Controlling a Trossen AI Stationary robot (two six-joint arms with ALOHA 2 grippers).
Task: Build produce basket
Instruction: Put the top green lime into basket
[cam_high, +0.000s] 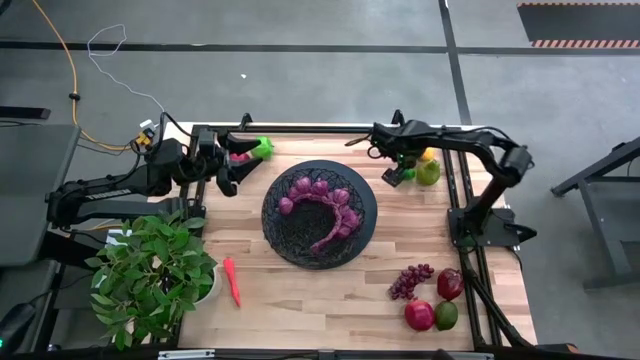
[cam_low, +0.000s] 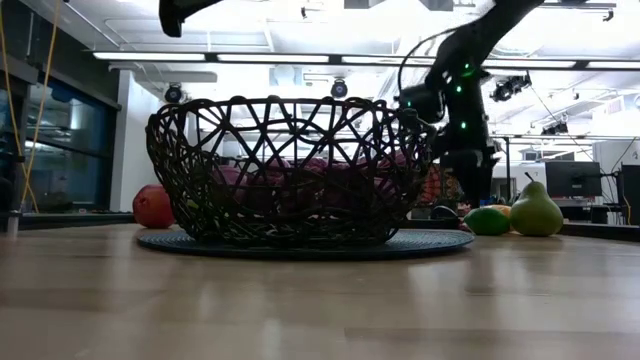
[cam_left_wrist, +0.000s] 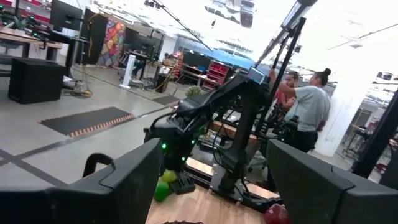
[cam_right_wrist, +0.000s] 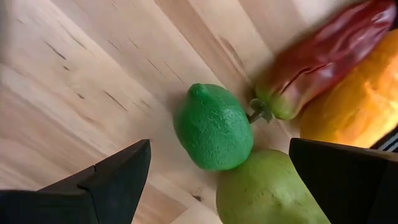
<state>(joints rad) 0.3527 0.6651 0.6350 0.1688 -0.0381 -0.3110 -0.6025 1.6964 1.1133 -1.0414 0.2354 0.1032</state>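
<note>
Basket (cam_high: 285, 238) mid-table, already holding string of purple bulbs (cam_high: 320, 205). Rest of produce scattered: lime (cam_right_wrist: 213, 127), pear (cam_right_wrist: 267, 190), red pepper (cam_right_wrist: 326, 53) and mango (cam_right_wrist: 357, 102) bunched at far right corner; grape bunch (cam_high: 410, 280), two red fruits and a green one near right; slim pepper (cam_high: 232, 281) near left beside plant (cam_high: 150, 272).

Right gripper (cam_right_wrist: 217, 171) hovering over far-right cluster, fingers spread wide and empty, lime between them below, pear touching lime on one side. Step in hand, by the look of it: picking lime.

Left gripper (cam_high: 228, 176) parked at far left edge of basket, fingers apart, holding nothing; green-and-pink item just beyond it.

Next move likely: drop straight down, straddle lime, close without catching pear or pepper stem, lift, carry left to basket. Risk: pear crowding one finger's path; lime round, may roll or squirt out.
</note>
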